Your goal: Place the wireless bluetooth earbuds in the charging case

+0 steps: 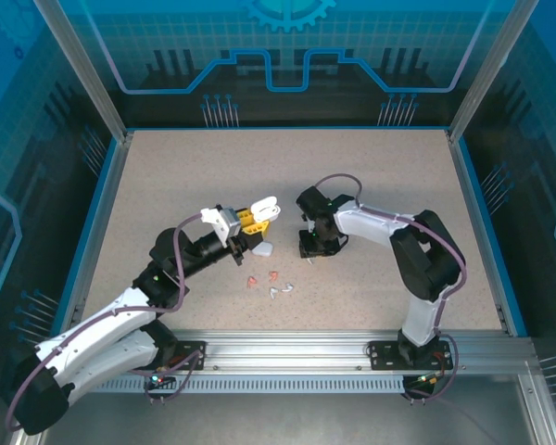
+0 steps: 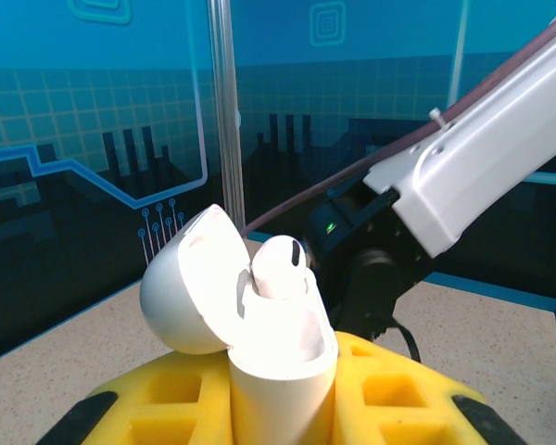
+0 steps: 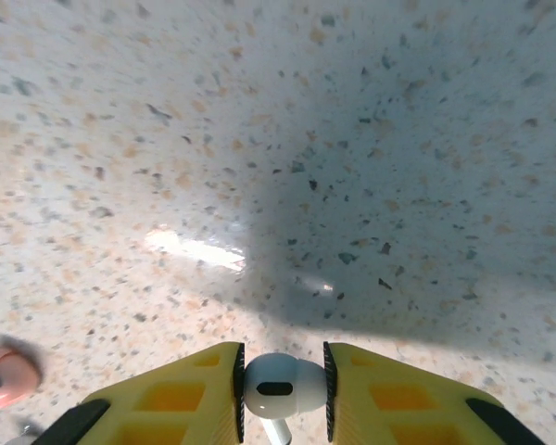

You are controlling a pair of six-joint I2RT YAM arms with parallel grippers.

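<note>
My left gripper (image 1: 252,221) (image 2: 283,394) is shut on the white charging case (image 1: 267,209) (image 2: 283,366), held up above the table. Its lid (image 2: 187,283) hangs open to the left. One white earbud (image 2: 280,267) sits in the case's far socket. My right gripper (image 1: 310,248) (image 3: 283,389) is down at the table, right of the case, shut on a white earbud (image 3: 280,387) whose stem points toward the camera. Loose earbuds lie between the arms: two salmon-red ones (image 1: 252,281) (image 1: 272,274) and white ones (image 1: 280,290). A salmon-red earbud (image 3: 7,375) shows blurred at the right wrist view's left edge.
A second white case (image 1: 264,248) lies on the speckled table (image 1: 380,185) just below my left gripper. The right arm (image 2: 482,167) crosses the left wrist view behind the held case. Blue walls and metal posts ring the table.
</note>
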